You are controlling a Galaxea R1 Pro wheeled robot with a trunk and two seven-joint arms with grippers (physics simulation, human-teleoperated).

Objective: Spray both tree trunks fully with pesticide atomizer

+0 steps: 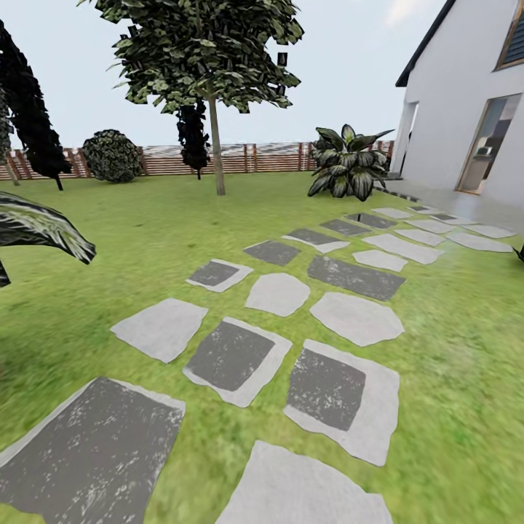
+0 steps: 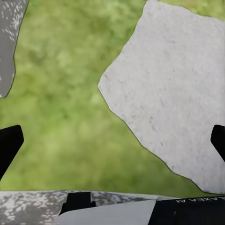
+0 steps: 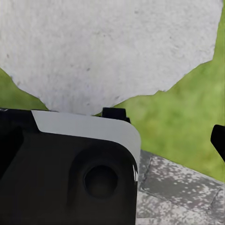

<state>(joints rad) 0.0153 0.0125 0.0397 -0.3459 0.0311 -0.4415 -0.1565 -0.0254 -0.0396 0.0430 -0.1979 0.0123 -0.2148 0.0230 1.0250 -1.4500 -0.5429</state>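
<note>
Our left gripper (image 2: 112, 140) hangs wide open over the grass, its two dark finger tips far apart, and it holds nothing. Of our right gripper we see both dark finger tips far apart in the right wrist view, so we can tell it is open.

We do not see the spray bottle yet, so we cannot say which arm is nearer to it. One tree (image 1: 211, 65) stands far ahead, and its trunk (image 1: 217, 149) goes straight up from the lawn (image 1: 145, 225). Flat stepping stones (image 1: 356, 316) lead right toward the white house (image 1: 466, 109). A wooden fence (image 1: 255, 158) runs behind. There is lots of open room.
</note>
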